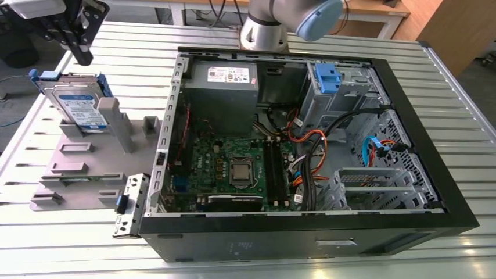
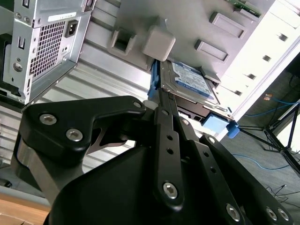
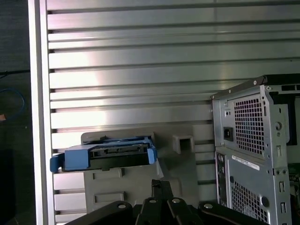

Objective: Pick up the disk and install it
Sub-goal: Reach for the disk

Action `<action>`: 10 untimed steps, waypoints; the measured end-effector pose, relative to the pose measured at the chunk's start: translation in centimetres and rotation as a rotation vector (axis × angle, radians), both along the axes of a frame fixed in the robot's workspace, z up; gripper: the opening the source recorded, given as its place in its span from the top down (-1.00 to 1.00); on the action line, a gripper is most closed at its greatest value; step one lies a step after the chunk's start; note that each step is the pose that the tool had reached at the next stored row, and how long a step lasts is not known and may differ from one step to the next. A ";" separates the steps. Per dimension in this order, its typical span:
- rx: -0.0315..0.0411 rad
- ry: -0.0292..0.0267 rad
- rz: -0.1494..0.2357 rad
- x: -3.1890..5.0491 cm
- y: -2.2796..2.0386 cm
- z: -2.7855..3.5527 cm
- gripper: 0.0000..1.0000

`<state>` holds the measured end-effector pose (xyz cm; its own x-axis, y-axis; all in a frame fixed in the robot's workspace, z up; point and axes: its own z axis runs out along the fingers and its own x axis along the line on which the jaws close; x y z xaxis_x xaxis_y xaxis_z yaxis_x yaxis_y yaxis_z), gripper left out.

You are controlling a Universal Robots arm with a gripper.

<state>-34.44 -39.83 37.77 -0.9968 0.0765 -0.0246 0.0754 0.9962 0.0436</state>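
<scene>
Nearest in the exterior view is the black side wall of an open computer case (image 1: 310,238), lying flat on a slatted metal table (image 1: 453,104). A small metal bracket (image 1: 126,204) leans at the case's corner on the exterior view's left. Inside the case lie a green circuit board (image 1: 232,157) and a tangle of orange and black cables (image 1: 306,145). Further back in it sit a grey power-supply box (image 1: 220,93) and a grey metal cage (image 1: 345,96) with a blue clip (image 1: 327,78).

Beside the case, on the exterior view's left, a grey plastic stand (image 1: 78,168) rests on the table. The disk (image 1: 79,107) stands upright in 1 of the stand's slots, label facing out, with its blue rail frame wrapped around the top edge. It is not in the case.

Beyond and above the disk hangs the gripper (image 1: 82,58). Its 2 black fingers point down and their tips sit together, holding nothing. A gap shows between them and the disk's frame. In both wrist views the tips point toward the disk. The arm's base (image 1: 263,32) rises behind the case.
</scene>
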 end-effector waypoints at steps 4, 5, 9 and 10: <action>0.0000 0.0000 0.000 -0.61 0.04 -0.35 0.79; 0.0000 -0.0001 0.000 -0.77 0.05 -0.44 0.79; 0.0000 -0.0001 0.000 -1.41 0.08 -0.76 0.79; 0.0000 -0.0001 0.000 -1.56 0.09 -0.83 0.79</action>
<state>-36.01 -39.74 36.94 -0.9968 0.0765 -0.0247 0.0754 0.9962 0.0437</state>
